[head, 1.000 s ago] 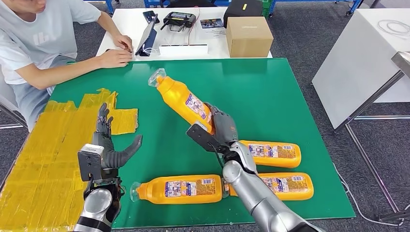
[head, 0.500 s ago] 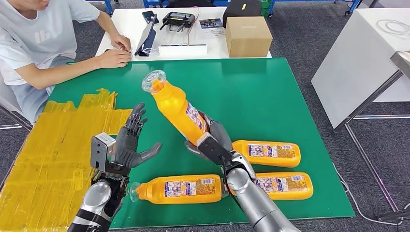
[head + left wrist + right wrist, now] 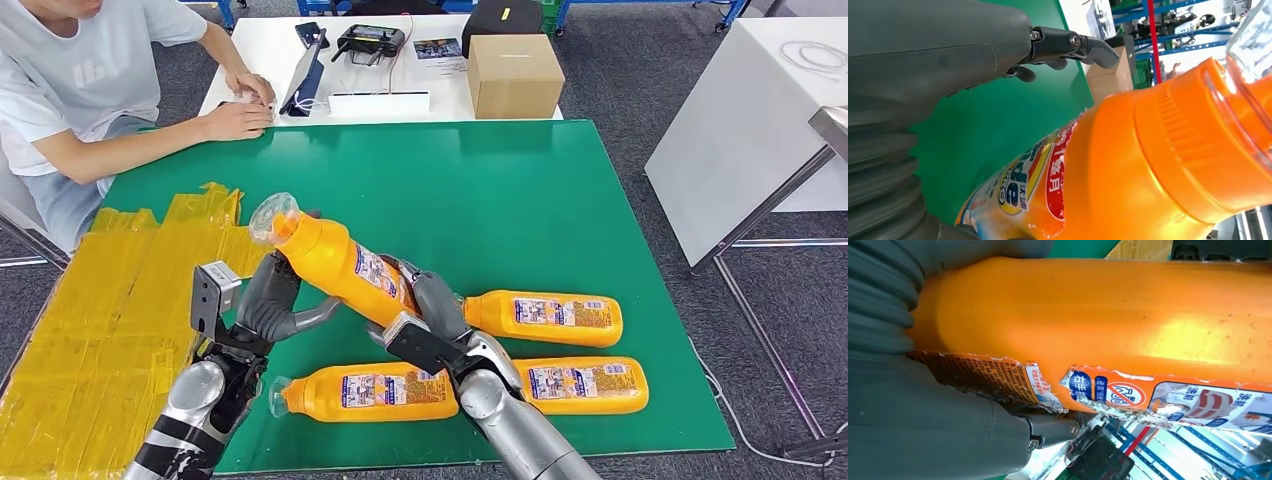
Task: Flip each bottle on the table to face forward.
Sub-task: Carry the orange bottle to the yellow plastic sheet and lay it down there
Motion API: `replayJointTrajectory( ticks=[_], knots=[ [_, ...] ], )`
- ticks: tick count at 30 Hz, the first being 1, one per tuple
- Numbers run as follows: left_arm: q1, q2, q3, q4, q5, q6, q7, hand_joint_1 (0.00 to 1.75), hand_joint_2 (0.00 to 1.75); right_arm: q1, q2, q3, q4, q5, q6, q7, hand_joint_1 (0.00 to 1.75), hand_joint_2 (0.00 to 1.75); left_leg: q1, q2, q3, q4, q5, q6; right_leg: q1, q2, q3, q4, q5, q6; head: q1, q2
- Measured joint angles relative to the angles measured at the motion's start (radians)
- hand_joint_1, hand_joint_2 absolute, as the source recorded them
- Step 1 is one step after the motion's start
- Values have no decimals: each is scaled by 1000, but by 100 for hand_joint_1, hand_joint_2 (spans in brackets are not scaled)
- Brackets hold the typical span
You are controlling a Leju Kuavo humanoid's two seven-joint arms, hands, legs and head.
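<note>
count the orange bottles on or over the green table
4. One raised bottle is held in the right robot hand; three lie flat: front bottle, middle-right bottle, front-right bottle. None seem hidden.

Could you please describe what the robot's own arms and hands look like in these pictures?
Both arms are silver metal with rounded joint housings. The left arm has a black band lower down. Each wrist carries a small boxy module, silver on the left, black on the right. The left hand and right hand are dark grey, with thick thumbs, darker jointed fingers and a grey ribbed cover at the wrist.
</note>
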Motion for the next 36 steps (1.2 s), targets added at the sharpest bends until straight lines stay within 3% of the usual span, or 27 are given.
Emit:
replayJointTrajectory(
  ticks=[26,36],
  knots=[
    [-3,10,-13,7,41,-38,7,0,175,4,-9,24,0,22,-4,3,174,175,0,0,0,0,0,0,0,0,0,0,0,0,0,0],
    [-3,11,-35,27,159,-155,26,0,175,-1,-8,72,19,-6,79,-33,175,175,0,0,0,0,0,0,0,0,0,0,0,0,0,0]
  ],
)
